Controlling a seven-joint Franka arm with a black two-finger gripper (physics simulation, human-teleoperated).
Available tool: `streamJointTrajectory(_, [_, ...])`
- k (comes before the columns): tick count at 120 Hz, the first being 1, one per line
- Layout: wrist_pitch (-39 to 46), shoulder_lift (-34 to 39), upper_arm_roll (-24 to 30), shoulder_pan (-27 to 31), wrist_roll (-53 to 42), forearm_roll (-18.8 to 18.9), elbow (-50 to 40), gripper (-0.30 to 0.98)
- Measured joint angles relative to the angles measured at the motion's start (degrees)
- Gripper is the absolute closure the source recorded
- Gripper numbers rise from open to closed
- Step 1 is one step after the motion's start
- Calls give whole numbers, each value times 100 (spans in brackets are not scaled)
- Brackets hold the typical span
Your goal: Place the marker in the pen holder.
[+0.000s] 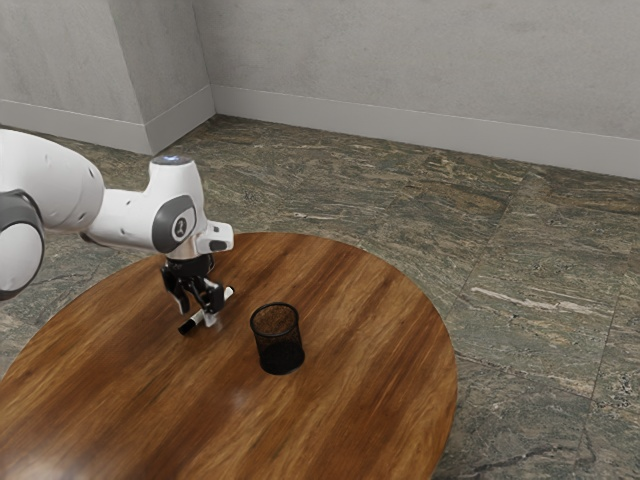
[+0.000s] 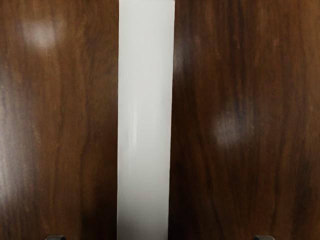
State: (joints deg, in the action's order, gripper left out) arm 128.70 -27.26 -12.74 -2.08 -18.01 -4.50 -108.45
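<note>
Clearly, going from the exterior view's left to its right, the white arm comes first, reaching out over the round wooden table. Its gripper points down at the marker, fingers spread apart on either side of it, with nothing clamped between them. The marker lies on the tabletop, slanting, and the exterior view gives its dark ends. Farther right, near the marker but apart from it, the black mesh pen holder stands upright. From close above, the wrist view adds what the exterior view leaves unclear: the marker's smooth white barrel runs between two dark fingertips, with bare wood between the barrel and each one.
</note>
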Motion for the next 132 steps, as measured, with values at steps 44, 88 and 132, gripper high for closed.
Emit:
streamJointTrajectory(44, [41, -20, -9, 37, -271, -138, -55, 70])
streamJointTrajectory(88, [59, 24, -10, 39, -342, -111, -61, 76])
streamJointTrajectory(132, [-1746, 1627, -8, -327, -247, 796, 341, 79])
